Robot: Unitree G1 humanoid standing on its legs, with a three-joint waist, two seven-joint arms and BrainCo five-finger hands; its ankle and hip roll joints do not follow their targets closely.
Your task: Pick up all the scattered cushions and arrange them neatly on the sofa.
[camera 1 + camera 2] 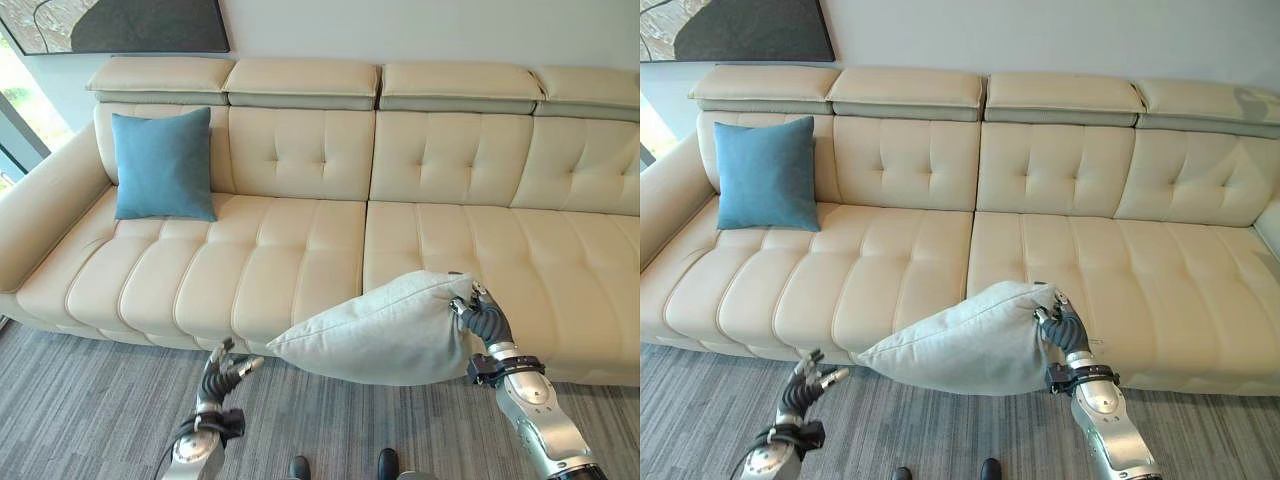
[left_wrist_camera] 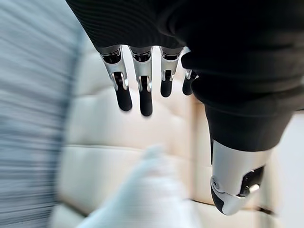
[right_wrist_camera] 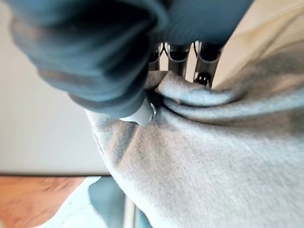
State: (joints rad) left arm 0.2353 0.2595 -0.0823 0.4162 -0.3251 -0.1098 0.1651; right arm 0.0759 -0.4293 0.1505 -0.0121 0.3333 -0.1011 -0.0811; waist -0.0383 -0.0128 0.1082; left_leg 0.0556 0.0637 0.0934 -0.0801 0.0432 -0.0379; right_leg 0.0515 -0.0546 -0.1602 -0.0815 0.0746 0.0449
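Cream sofa (image 1: pixel 300 250) carries a blue cushion (image 1: pixel 163 165) upright at its left end; right hand (image 1: pixel 484 318) pinches a grey cushion (image 1: pixel 380 330) at the seat's front edge, left hand (image 1: pixel 222 375) slack-fingered and unladen.

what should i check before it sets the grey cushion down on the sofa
1. Grip: right hand pinches the grey cushion by one corner: ok.
2. Cushion off the floor, hanging at the seat's front edge: ok.
3. Landing spot: sofa seats to the right of the blue cushion are bare: ok.
4. Blue cushion upright against the backrest: ok.
5. Left hand open, low, holding nothing: ok.
6. Other cushions on the floor: cannot tell.
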